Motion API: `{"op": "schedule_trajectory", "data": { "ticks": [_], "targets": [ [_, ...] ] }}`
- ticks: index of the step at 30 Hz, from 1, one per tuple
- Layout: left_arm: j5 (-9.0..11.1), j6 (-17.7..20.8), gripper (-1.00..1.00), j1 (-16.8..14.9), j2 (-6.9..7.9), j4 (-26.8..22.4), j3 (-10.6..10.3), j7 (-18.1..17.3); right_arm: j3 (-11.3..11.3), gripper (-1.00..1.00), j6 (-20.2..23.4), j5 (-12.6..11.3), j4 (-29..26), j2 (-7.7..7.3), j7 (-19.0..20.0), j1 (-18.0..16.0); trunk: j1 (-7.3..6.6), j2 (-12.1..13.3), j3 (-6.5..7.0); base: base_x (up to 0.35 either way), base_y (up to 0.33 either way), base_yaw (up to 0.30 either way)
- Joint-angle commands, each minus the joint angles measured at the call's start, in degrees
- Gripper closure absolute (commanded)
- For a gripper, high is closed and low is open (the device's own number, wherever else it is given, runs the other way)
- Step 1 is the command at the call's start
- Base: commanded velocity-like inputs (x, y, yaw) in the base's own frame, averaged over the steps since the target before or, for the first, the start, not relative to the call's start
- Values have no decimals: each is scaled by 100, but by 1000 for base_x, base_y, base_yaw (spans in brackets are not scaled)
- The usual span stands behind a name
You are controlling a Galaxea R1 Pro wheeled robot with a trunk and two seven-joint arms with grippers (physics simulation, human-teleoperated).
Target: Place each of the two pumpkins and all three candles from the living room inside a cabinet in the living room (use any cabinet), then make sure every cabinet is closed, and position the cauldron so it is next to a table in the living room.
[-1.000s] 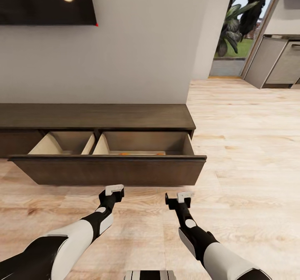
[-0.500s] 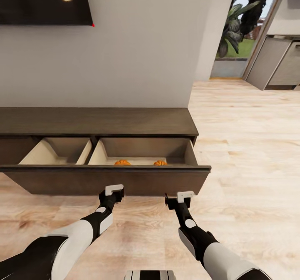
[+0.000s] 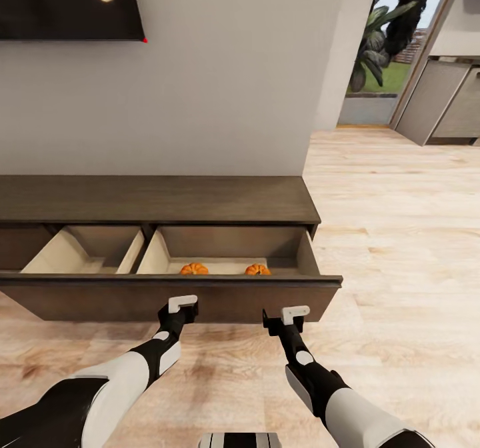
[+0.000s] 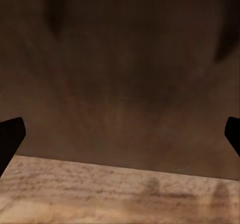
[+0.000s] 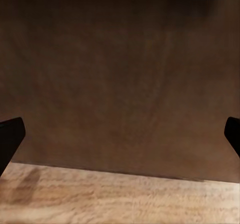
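Observation:
The cabinet (image 3: 153, 198) is a long low dark-brown unit against the wall, with its wide drawer pulled out. Two small orange pumpkins (image 3: 194, 269) (image 3: 257, 269) lie in the drawer's right compartment, partly hidden behind the drawer front (image 3: 220, 298). The left compartment shows a bare beige bottom. My left gripper (image 3: 181, 305) and right gripper (image 3: 287, 315) hover just short of the drawer front, both open with nothing between the fingers. The wrist views face that dark front, with fingertips (image 4: 10, 136) (image 5: 10, 134) spread wide at the picture's sides.
A dark TV screen (image 3: 67, 1) hangs on the grey wall above the cabinet. Light wood floor (image 3: 400, 248) stretches away to the right toward a glass opening with plants (image 3: 377, 41) and grey kitchen units (image 3: 447, 101).
The whole view has moved closer to the cabinet, so the drawer front now sits right by the grippers and both pumpkins show over its edge. The arms keep the same pose.

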Motion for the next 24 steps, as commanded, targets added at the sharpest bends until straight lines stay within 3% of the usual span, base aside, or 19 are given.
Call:
{"op": "schedule_trajectory", "data": {
  "ticks": [1, 12, 24],
  "targets": [
    [17, -21, -100, -4, 1, 6, 12, 5, 48, -100, -22, -60, 6, -2, -27, -5, -1, -2, -4, 2, 0, 0],
    [17, -21, -100, -4, 4, 7, 14, 5, 46, -100, -22, -60, 6, -2, -27, -5, -1, -2, -4, 10, 0, 0],
    [17, -21, -100, -4, 4, 7, 14, 5, 46, -100, -22, -58, 12, -2, -27, -5, -1, -2, -4, 108, 0, 0]
  ]
}}
